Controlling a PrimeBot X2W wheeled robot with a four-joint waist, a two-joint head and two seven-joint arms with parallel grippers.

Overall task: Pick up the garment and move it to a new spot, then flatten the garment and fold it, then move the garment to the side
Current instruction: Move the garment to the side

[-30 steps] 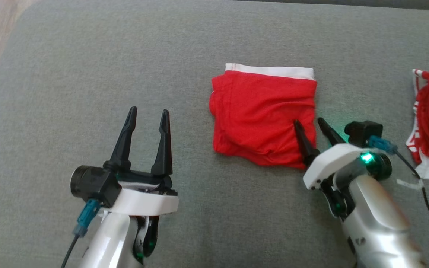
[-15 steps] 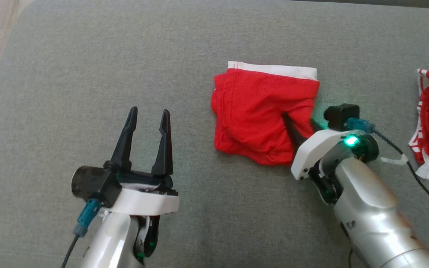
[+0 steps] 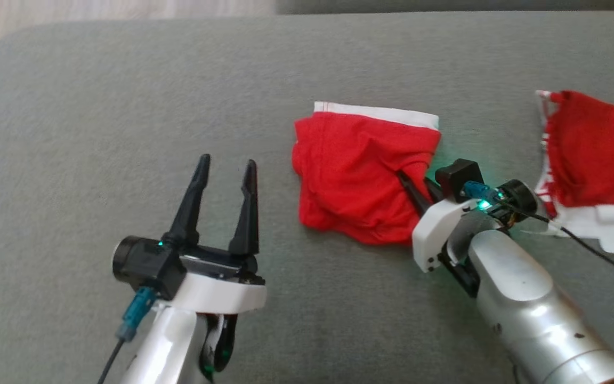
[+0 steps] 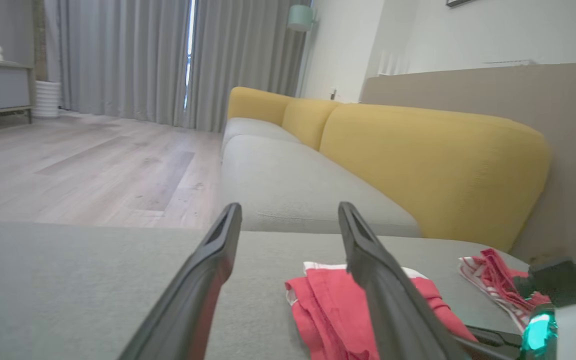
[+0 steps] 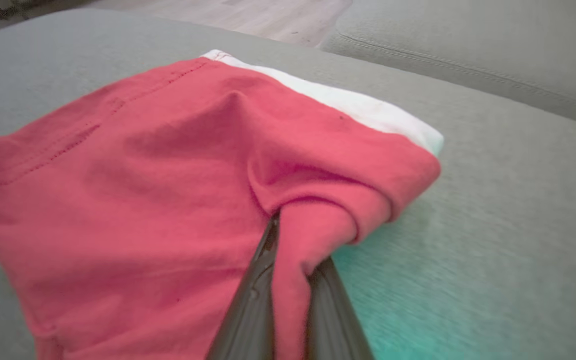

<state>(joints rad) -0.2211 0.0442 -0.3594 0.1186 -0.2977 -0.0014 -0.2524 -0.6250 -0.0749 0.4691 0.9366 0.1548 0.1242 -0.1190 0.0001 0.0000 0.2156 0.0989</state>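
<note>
- The red garment (image 3: pixel 360 176) lies on the grey cushion (image 3: pixel 126 106), a little toward 3 o'clock from the middle of the head view
- Its white waistband (image 3: pixel 376 113) runs along the 12 o'clock edge, and the cloth is folded over with some wrinkles
- The right gripper (image 3: pixel 413 178) reaches in from 5 o'clock and meets the garment at its 3 o'clock side
- In the right wrist view the right gripper (image 5: pixel 293 260) has its two fingers pressed together on a fold of red cloth, so it is pinching the garment (image 5: pixel 158 175); the fold rises a little between the fingers, and the rest lies on the cushion
- The left gripper (image 3: pixel 227 160) is at 9 o'clock from the garment, well apart from it, with its fingers spread and nothing between them
- In the left wrist view the left gripper (image 4: pixel 289 207) points across the cushion, and the garment (image 4: pixel 328 300) shows partly behind its finger at 5 o'clock
- A second red and white cloth (image 3: pixel 595 149) lies at 3 o'clock from the garment, near the right arm and apart from the garment
- A yellow backrest (image 4: pixel 418 160) and a wood floor (image 4: pixel 93 165) show behind the cushion
</note>
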